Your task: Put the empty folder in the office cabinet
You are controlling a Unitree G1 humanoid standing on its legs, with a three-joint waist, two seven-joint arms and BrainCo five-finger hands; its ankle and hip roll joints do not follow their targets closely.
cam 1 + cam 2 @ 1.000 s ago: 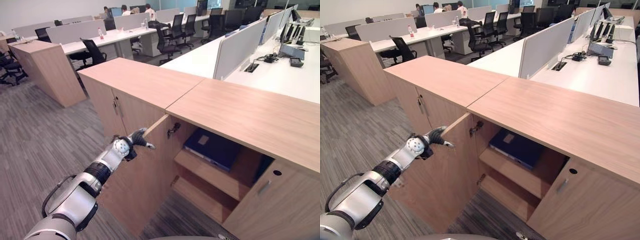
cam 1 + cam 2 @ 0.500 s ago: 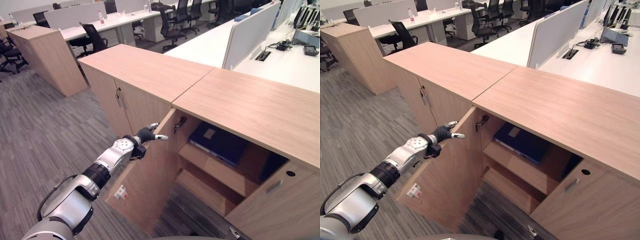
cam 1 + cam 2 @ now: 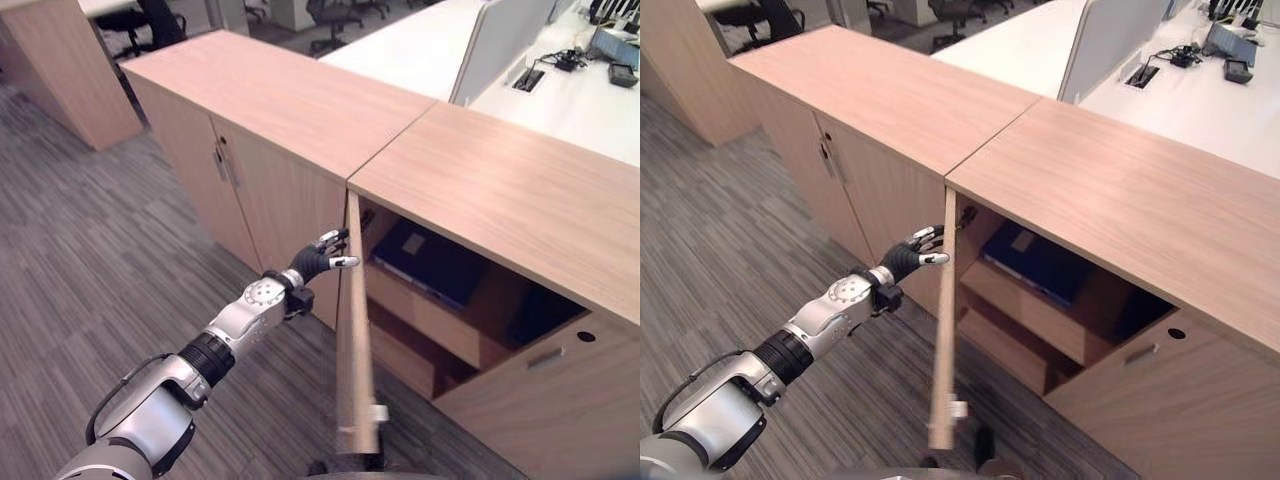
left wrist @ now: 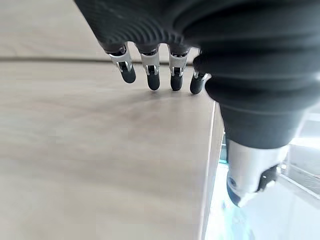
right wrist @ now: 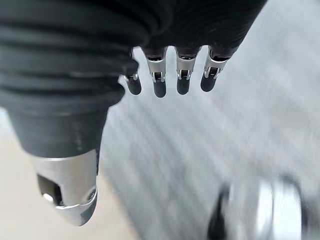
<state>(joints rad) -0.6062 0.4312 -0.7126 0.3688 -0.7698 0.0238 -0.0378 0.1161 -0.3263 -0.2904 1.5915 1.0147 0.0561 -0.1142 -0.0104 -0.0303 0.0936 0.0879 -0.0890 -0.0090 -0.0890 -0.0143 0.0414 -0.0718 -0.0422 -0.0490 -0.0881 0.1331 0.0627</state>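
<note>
A dark blue folder lies flat on the upper shelf inside the open wooden office cabinet. The cabinet's left door stands swung out, edge-on to me. My left hand is open, its straight fingers against the door's outer face near its top edge. In the right wrist view my right hand hangs open over the grey carpet, holding nothing.
A closed twin cabinet adjoins on the left. The open cabinet's right door is shut. White desks with a divider panel stand behind. Grey carpet spreads to the left of my arm.
The door has swung back toward closed, from angled to edge-on, with my left hand following along its outer face. The camera has tilted down and shifted.
</note>
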